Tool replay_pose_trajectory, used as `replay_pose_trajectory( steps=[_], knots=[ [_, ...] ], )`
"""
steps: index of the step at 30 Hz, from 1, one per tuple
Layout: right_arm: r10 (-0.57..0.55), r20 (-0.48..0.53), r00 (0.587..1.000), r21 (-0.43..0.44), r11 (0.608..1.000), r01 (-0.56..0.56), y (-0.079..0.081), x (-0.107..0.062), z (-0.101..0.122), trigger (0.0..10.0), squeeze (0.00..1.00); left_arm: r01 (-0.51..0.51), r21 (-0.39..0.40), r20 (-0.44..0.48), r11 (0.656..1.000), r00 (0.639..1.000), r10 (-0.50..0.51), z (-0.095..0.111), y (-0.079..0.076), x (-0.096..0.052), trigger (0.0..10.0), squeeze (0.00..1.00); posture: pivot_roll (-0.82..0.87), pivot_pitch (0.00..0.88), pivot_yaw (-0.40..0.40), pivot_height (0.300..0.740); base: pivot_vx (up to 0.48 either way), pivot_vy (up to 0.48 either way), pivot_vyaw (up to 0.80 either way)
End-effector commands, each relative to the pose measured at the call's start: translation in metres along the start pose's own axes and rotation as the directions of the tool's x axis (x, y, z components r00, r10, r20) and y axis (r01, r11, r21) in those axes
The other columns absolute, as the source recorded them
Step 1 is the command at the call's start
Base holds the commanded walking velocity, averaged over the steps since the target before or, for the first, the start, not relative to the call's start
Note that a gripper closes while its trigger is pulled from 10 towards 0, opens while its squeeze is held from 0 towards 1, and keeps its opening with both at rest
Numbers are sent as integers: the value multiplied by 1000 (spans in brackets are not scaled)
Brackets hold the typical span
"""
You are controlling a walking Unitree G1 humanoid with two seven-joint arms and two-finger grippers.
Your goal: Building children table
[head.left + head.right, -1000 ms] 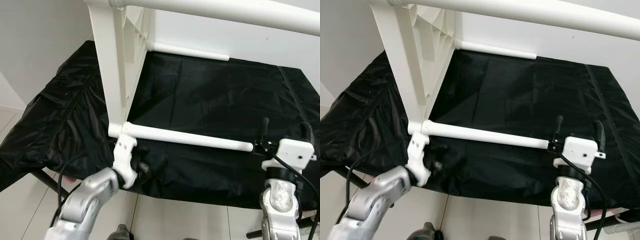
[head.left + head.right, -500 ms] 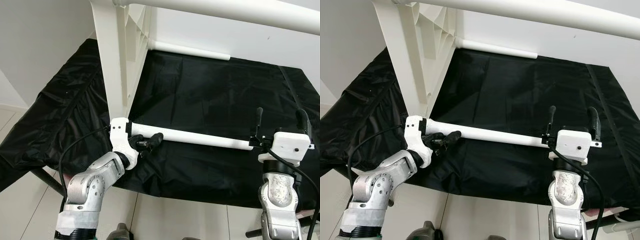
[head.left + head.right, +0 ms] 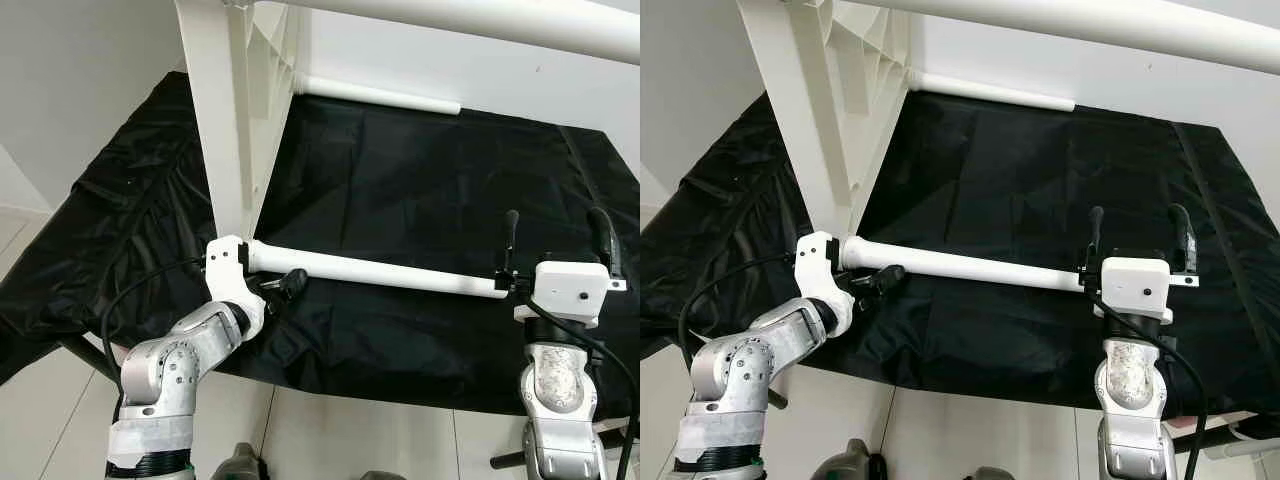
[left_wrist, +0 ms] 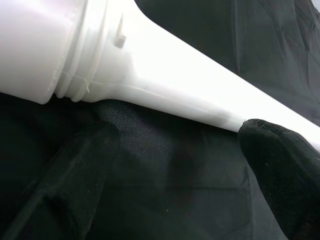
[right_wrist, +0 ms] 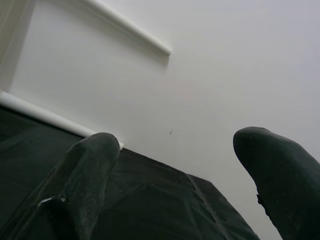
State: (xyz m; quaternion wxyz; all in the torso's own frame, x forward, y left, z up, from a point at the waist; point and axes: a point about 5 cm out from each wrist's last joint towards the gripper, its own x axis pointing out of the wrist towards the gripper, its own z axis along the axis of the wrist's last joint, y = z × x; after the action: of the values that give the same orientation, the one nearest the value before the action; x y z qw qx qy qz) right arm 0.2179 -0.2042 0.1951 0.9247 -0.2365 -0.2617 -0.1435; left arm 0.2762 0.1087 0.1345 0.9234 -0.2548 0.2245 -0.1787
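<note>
White table leg (image 3: 375,272) lies crosswise; left gripper (image 3: 285,286) fingers apart at socket end, right gripper (image 3: 558,232) fingers apart at free end.

- You have one white tabletop (image 3: 235,110), standing on edge in the upper left of the frame.
- You have three white table legs: one (image 3: 375,272) across the centre, one (image 3: 375,96) along the upper middle, one (image 3: 480,18) across the top.
- You have one black sheet (image 3: 420,180) spread beneath.
- You have two grippers: left gripper (image 3: 283,287) at lower left, right gripper (image 3: 560,235) at lower right.
</note>
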Motion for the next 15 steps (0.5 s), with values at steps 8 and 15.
replay_pose_trajectory(
  steps=[8,15],
  knots=[
    [18,132,991,-112,994,-3,-3,13,23,10000,0,-6,-65,-33,998,999,4,2,-11,11,10000,0,37,73,-12,740,0,0,0],
    [45,382,923,-303,950,79,-8,42,72,10000,0,-11,-78,-56,997,998,7,0,-14,16,10000,0,22,73,0,740,0,0,0]
  ],
)
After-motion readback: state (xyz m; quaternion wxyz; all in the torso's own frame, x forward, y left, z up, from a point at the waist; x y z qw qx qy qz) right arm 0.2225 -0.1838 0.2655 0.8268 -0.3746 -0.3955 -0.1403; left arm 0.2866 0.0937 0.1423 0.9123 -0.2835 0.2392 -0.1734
